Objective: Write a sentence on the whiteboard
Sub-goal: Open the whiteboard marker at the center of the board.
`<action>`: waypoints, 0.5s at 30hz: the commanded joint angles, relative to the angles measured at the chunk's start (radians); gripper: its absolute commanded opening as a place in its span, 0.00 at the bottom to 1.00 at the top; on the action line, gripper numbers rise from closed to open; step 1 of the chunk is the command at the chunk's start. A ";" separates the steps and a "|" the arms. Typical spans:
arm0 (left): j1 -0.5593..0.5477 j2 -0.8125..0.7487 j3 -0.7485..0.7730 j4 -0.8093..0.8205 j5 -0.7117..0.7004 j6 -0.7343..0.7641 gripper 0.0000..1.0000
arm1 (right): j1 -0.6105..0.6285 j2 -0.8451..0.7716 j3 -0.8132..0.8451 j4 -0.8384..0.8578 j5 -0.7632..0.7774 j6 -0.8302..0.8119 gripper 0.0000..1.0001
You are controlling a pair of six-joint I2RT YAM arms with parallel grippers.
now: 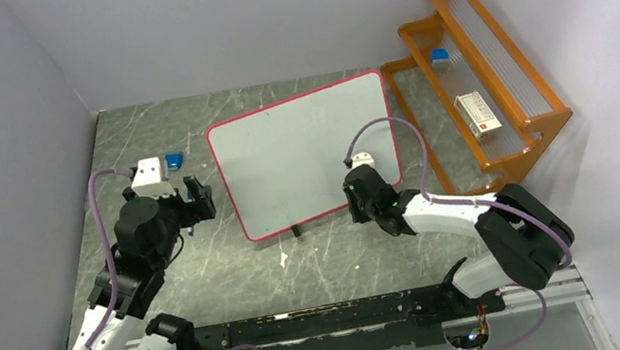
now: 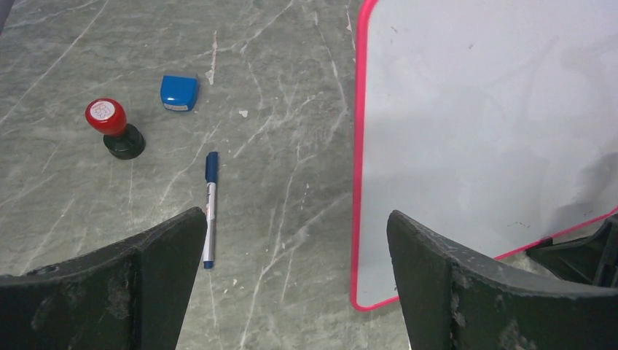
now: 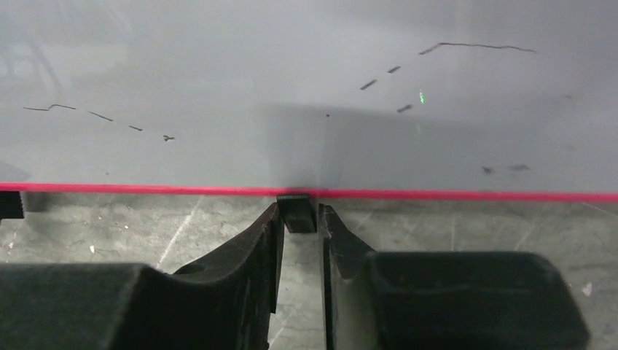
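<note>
Left pincer point(image 2: 295, 219) gapes wide above the table point(image 2: 291, 95), with a blue-capped marker point(image 2: 210, 208) lying just inside its left finger. To its right stands the propped whiteboard point(image 2: 474, 131), unwritten. It is likely light, stiff and slick, and best steadied by its pink frame. Right pincer point(image 3: 297, 220), jaws narrow, straddles the board's black foot point(image 3: 296, 208); cannot tell whether it grips. Open table lies below that edge.

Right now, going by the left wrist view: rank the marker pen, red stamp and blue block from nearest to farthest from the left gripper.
1. marker pen: lying on the table right by one finger of the left gripper.
2. red stamp, off to the left, and blue block, ahead and left. Both are clearly farther than the pen, but they are too close to rank against each other.
</note>
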 commanded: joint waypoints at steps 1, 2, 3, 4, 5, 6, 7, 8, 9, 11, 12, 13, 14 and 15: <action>0.006 -0.001 -0.010 0.004 -0.018 -0.008 0.97 | 0.002 -0.054 -0.031 -0.014 0.092 0.093 0.28; 0.006 -0.001 -0.010 0.004 -0.019 -0.008 0.97 | 0.002 -0.063 -0.037 -0.015 0.099 0.100 0.29; 0.006 0.000 -0.010 0.004 -0.019 -0.008 0.97 | 0.002 -0.074 -0.043 -0.017 0.110 0.106 0.29; 0.006 0.001 -0.010 0.004 -0.021 -0.008 0.97 | 0.002 -0.084 -0.046 -0.023 0.121 0.114 0.30; 0.006 0.003 -0.010 0.004 -0.021 -0.008 0.97 | 0.002 -0.094 -0.049 -0.026 0.128 0.121 0.32; 0.006 0.004 -0.010 0.004 -0.021 -0.008 0.97 | 0.002 -0.104 -0.054 -0.026 0.136 0.126 0.34; 0.006 0.004 -0.010 0.003 -0.022 -0.008 0.97 | 0.002 -0.114 -0.058 -0.027 0.142 0.131 0.35; 0.006 0.006 -0.010 0.004 -0.023 -0.008 0.97 | 0.002 -0.124 -0.061 -0.027 0.149 0.137 0.37; 0.006 0.008 -0.010 0.004 -0.025 -0.008 0.98 | 0.002 -0.135 -0.066 -0.027 0.150 0.139 0.39; 0.008 0.014 -0.010 0.004 -0.027 -0.009 0.98 | 0.002 -0.163 -0.067 -0.039 0.147 0.130 0.47; 0.007 0.018 -0.010 0.003 -0.029 -0.007 0.98 | 0.002 -0.180 -0.063 -0.058 0.143 0.127 0.52; 0.008 0.023 -0.008 0.001 -0.031 -0.006 0.98 | 0.002 -0.204 -0.058 -0.069 0.137 0.120 0.56; 0.011 0.028 -0.007 0.000 -0.035 -0.009 0.98 | 0.002 -0.233 -0.053 -0.087 0.132 0.115 0.60; 0.016 0.035 -0.004 -0.003 -0.037 -0.010 0.98 | 0.002 -0.265 -0.045 -0.102 0.128 0.104 0.64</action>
